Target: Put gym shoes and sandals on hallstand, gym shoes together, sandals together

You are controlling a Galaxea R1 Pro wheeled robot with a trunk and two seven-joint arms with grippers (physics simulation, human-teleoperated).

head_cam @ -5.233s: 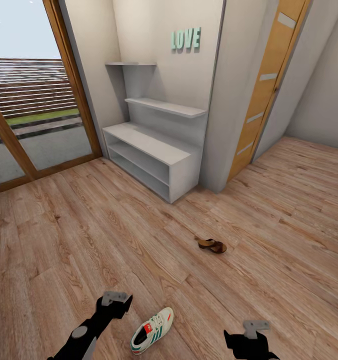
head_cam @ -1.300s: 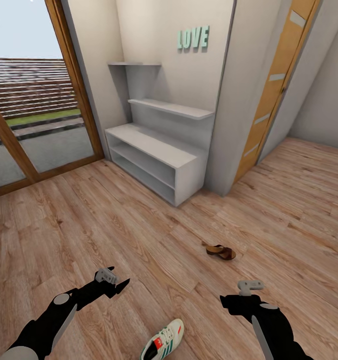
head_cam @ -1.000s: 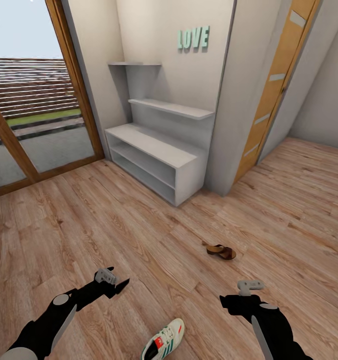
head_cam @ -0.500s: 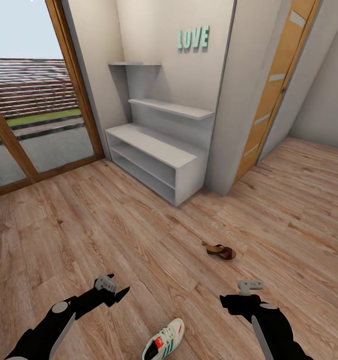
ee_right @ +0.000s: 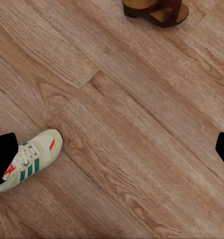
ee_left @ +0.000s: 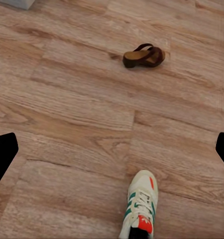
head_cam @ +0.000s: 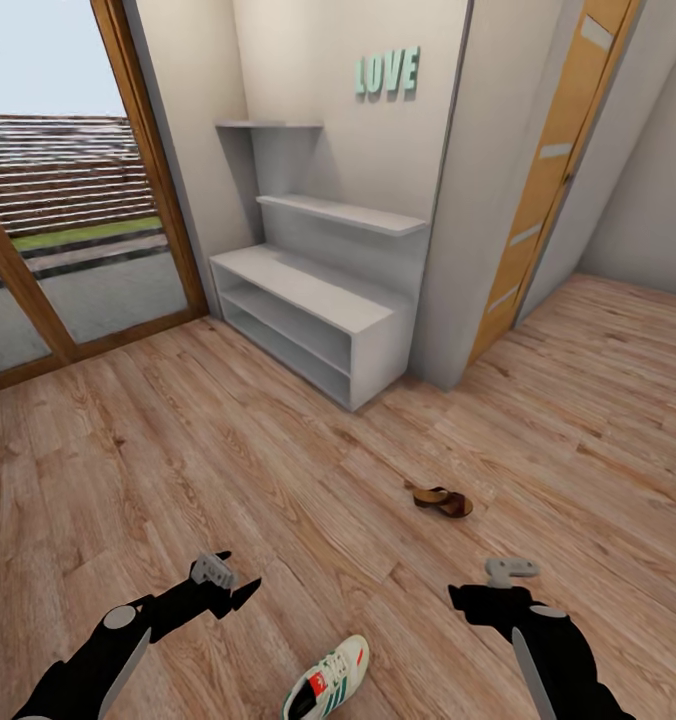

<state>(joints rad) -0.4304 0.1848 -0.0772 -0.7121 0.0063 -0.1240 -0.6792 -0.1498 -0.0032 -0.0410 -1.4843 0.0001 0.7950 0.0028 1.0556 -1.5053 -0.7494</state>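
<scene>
Head view, left to right. Glass door with wood frame [head_cam: 38, 250] fills the upper left; dark steps visible outside.

Left gripper [head_cam: 228, 585] at lower left, above the floor [head_cam: 178, 470]. Left wrist view: the two fingertips [ee_left: 2, 154] sit at opposite frame edges, jaws spread wide, nothing between them.

Hallstand [head_cam: 308, 325] at upper centre against the wall: pale grey, two open shelf slots, stepped shelves above, no shoes on it. Green "LOVE" lettering [head_cam: 386, 73] on the wall above.

One gym shoe [head_cam: 328, 680] at bottom centre on the floor, between the two arms, touching neither gripper; partly cut off by the frame edge. Seen also in the left wrist view [ee_left: 139, 204] and right wrist view [ee_right: 25, 159].

One sandal [head_cam: 442, 501] right of centre on the floor, well apart from the hallstand and from the gym shoe.

Right gripper [head_cam: 463, 597] at lower right, jaws wide apart per the right wrist view, empty.

Wooden door [head_cam: 548, 170] at upper right.
</scene>
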